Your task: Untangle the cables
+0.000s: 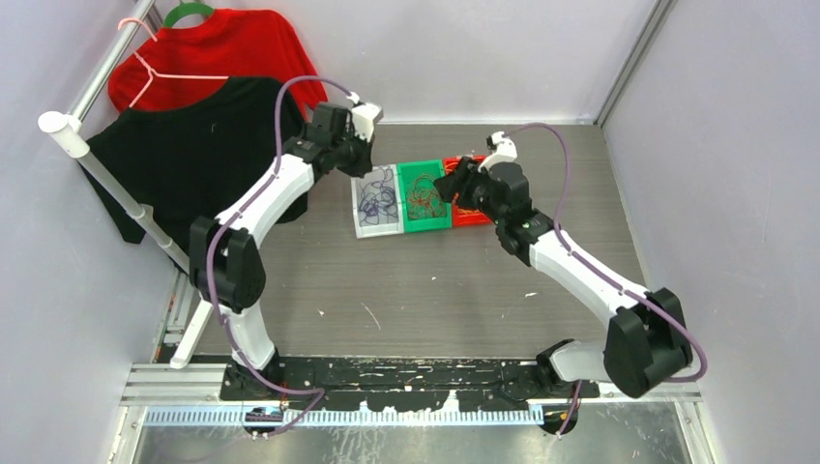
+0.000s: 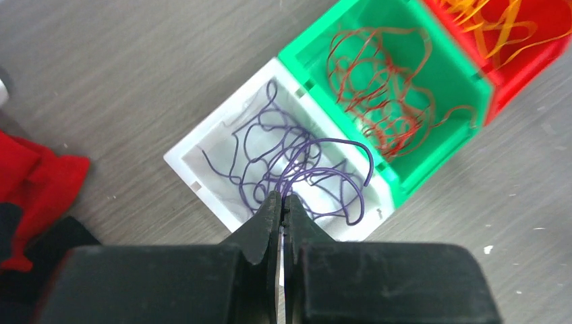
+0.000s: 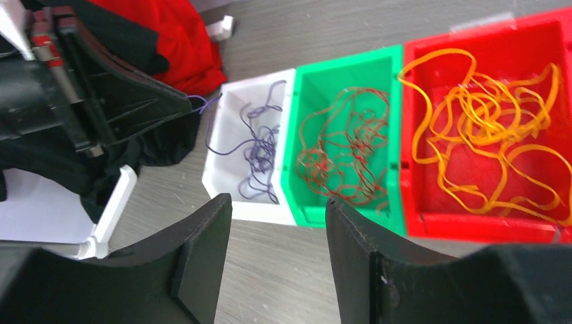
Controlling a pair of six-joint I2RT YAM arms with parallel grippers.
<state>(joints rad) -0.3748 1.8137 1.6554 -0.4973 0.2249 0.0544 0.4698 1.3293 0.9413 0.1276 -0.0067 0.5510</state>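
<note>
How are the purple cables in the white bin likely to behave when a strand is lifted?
Probably floppy: the purple cables lie in loose curls in the white bin. Likely very light, being thread-thin. Lifting one may drag others, as strands cross.

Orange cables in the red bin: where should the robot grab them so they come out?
Grip the orange cables at the big outer loop beside the green bin, pinching across one strand. Come straight down from above: the red bin's walls block the sides, and that loop seems clear of the tangle.
</note>
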